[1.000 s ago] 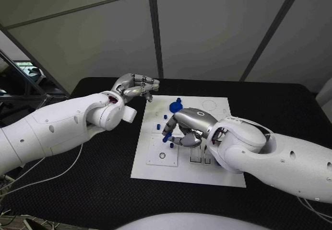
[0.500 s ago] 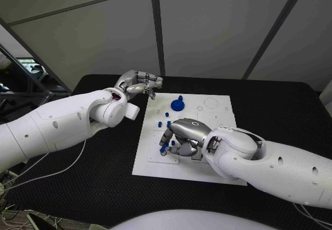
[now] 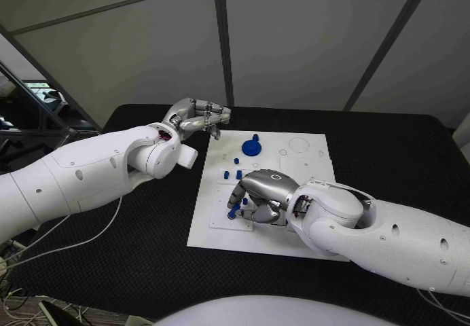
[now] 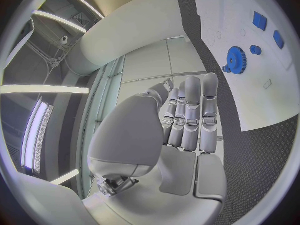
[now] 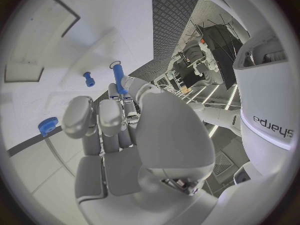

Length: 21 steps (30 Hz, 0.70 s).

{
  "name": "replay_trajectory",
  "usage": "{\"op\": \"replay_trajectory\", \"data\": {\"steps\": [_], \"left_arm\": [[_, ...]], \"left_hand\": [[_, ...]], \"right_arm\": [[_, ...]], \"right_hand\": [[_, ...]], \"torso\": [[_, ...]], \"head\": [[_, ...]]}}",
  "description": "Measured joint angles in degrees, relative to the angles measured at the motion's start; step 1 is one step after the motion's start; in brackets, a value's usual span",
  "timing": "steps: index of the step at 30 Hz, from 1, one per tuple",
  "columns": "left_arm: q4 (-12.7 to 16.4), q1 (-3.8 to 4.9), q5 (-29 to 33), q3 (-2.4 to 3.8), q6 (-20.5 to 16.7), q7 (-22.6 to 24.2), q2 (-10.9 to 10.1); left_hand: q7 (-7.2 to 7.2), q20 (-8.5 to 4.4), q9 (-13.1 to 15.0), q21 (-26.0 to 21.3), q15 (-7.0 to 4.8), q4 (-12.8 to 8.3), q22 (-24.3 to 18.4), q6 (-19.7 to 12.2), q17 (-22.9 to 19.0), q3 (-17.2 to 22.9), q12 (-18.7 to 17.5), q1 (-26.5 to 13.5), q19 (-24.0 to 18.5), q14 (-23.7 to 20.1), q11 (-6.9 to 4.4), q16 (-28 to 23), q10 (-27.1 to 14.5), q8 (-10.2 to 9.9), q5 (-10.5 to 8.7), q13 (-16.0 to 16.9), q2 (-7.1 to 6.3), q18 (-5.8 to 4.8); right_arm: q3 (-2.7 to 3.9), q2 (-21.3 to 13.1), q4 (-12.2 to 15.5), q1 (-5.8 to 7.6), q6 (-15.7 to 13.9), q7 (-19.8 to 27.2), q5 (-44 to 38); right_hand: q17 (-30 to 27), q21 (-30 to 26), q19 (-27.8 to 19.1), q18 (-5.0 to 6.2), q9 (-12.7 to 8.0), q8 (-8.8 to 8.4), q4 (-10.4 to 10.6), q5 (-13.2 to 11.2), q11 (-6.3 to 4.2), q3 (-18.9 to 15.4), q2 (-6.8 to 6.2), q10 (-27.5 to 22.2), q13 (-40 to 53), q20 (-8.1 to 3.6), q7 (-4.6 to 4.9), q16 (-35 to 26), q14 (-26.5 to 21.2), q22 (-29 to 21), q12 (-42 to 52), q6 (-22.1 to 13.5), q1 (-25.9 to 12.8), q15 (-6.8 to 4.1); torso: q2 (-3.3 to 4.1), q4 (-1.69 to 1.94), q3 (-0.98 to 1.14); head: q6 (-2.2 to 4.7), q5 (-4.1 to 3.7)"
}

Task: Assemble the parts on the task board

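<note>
Your right hand sits low over the near left part of the task board, fingers curled around a slim blue peg pinched at the fingertips. In the right wrist view the peg's tip stands at a small ringed hole in the board; you cannot tell whether it has entered. A short blue pin stands just beside it, and the blue gear shows farther off on the board.

Your left hand hovers above the black table off the board's far left corner, holding nothing, its fingers side by side and bent inward over the palm, as the left wrist view shows.

On the board's far half you see the blue gear near the far edge, with small blue parts toward the left edge just nearer you.
</note>
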Motion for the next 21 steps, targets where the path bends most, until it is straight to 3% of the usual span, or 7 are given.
{"op": "replay_trajectory", "data": {"steps": [13,21], "left_arm": [[0.0,0.0,0.0,0.0,0.15,-0.03,-0.07],[0.06,-0.01,0.0,0.0,0.19,-0.05,-0.16]], "left_hand": [[0.0,0.0,0.0,0.0,0.0,0.0,0.0,0.0,0.0,0.0,0.0,0.0,0.0,0.0,0.01,0.0,0.01,0.0,0.0,-0.01,0.0,0.0],[0.0,0.0,0.0,0.0,0.0,0.0,0.01,0.0,0.0,0.0,0.0,0.0,0.0,0.0,0.01,0.0,0.01,0.0,0.0,-0.01,0.0,0.0]], "right_arm": [[-0.02,0.6,-0.53,-0.01,1.89,-1.41,-2.32],[-0.5,1.26,-0.83,0.12,2.15,-1.99,-3.38]], "right_hand": [[0.09,0.0,0.21,0.0,0.02,-0.23,0.01,-0.03,0.0,-0.01,-0.22,0.0,-0.02,-0.21,0.1,0.22,0.0,-0.01,-0.04,0.09,-0.22,0.0],[0.14,0.0,0.21,0.01,-0.01,0.02,0.01,-0.11,0.0,-0.02,-0.37,0.0,0.11,-0.21,0.09,0.21,0.0,0.04,-0.05,0.07,-0.37,0.0]], "torso": [[0.01,0.05,-0.07],[0.0,0.05,-0.07]], "head": [[-0.16,0.05],[-0.27,0.09]]}}
